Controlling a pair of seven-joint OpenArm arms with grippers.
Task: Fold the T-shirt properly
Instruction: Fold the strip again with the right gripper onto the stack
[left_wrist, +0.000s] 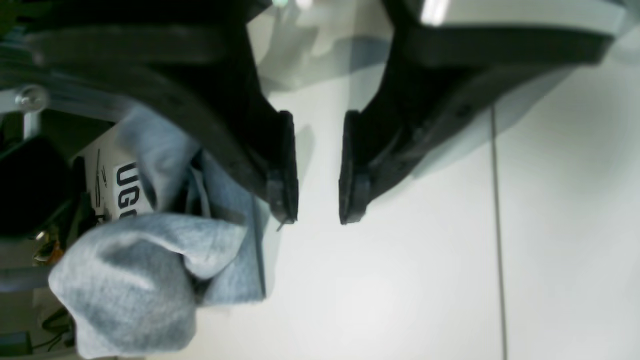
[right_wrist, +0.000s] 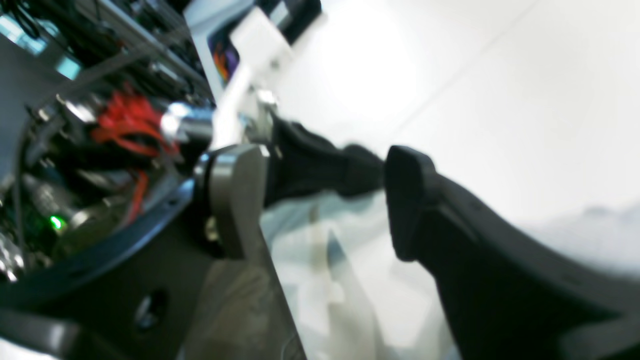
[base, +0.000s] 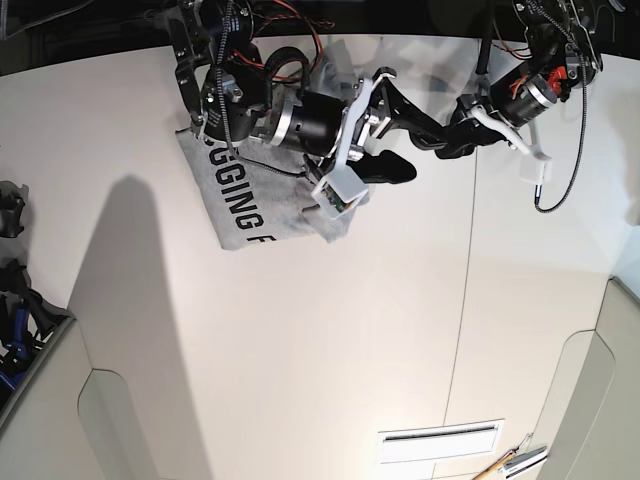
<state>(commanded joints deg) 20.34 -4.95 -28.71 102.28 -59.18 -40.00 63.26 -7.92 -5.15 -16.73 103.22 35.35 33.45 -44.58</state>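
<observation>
The T-shirt (base: 240, 205) lay crumpled on the white worktop (base: 300, 360) toward 11 o'clock in the base view, heather-grey, with black block capitals running down its exposed face. Its lower edge made a ragged corner pointing toward 5 o'clock, and its upper part was hidden under the right arm. In the left wrist view the T-shirt (left_wrist: 135, 280) showed as a bunched grey fold at 8 o'clock, with a patch of lettering above it, close to the worktop's edge.

The right pincer (base: 395, 135) hung just past the shirt's right edge, at 3 o'clock from it, with its jaws spread wide and nothing between them; the right wrist view was too blurred to add more. The left pincer (left_wrist: 318, 170) stood with a narrow gap between its black fingers (left_wrist: 287, 165), empty, over bare worktop. In the base view the left pincer (base: 452, 138) sat at 1 o'clock, near the right one's tips but apart from them.

A seam (base: 465, 260) ran down the worktop at 3 o'clock. Bare surface stretched from the shirt toward 6 o'clock and 4 o'clock. The far edge lay at 12 o'clock, just behind both arms.
</observation>
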